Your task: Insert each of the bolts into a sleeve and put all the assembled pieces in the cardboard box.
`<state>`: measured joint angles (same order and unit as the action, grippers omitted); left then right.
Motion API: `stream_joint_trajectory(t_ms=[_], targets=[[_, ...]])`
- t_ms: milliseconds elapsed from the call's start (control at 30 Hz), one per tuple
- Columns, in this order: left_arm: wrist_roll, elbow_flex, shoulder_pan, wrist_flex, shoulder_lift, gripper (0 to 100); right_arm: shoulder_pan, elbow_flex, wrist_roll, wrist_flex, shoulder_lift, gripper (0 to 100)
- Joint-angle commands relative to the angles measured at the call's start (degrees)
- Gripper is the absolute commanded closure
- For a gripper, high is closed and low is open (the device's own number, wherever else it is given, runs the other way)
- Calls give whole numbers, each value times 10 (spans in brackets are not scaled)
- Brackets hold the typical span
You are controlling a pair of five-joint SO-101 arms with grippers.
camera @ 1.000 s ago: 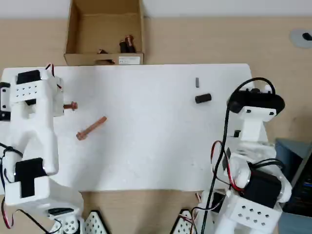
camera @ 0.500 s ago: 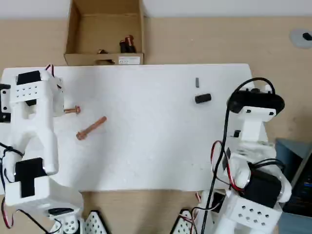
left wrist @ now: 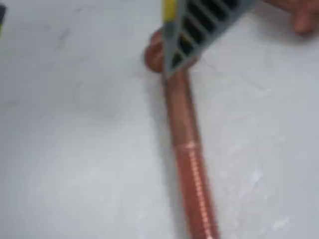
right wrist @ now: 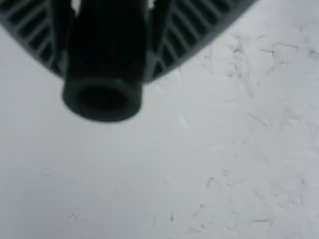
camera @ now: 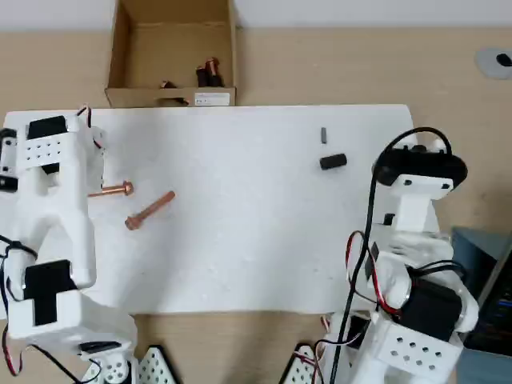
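Note:
A copper bolt [camera: 112,190] [left wrist: 187,149] lies flat on the white board [camera: 256,240], its head right under one finger [left wrist: 199,25] of my left gripper. That gripper stands open, and the tip of its other finger just shows at the edge of the frame. A second bolt [camera: 150,210] [left wrist: 299,15] rests just beside the first. My right gripper [right wrist: 107,30] is shut on a black sleeve [right wrist: 102,64], held above the board with its open end showing. Another black sleeve [camera: 333,162] sits on the board left of the right arm [camera: 416,172]. The cardboard box [camera: 120,48] at the back holds assembled pieces [camera: 208,72].
A small grey pin [camera: 323,135] lies behind the loose sleeve. The left arm [camera: 56,200] covers the board's left edge. A blue-grey box [camera: 480,264] stands off the board at the right.
The bolt at the left arm has come down toward the front, and more of its shank now shows on the board. The right arm has not moved.

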<state>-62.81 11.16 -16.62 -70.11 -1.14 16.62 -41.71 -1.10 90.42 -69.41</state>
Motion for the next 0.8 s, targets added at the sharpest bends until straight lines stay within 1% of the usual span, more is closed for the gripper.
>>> stream_joint_trajectory(t_ms=[0, 200, 367, 533, 600, 767], targets=[[117, -29, 6, -40, 61, 760, 5, 2, 3, -13, -7, 988], [341, -62, 4, -95, 87, 760, 5, 2, 3, -13, -7, 988], [537, -61, 3, -133, 87, 760, 5, 2, 3, -12, -7, 988], [776, -62, 2, -136, 87, 760, 5, 2, 2, -12, -7, 987], [833, -63, 4, -135, 87, 760, 5, 3, 2, -12, -7, 987], [922, -57, 1, -89, 68, 761, 7, 4, 4, -12, -7, 987]])
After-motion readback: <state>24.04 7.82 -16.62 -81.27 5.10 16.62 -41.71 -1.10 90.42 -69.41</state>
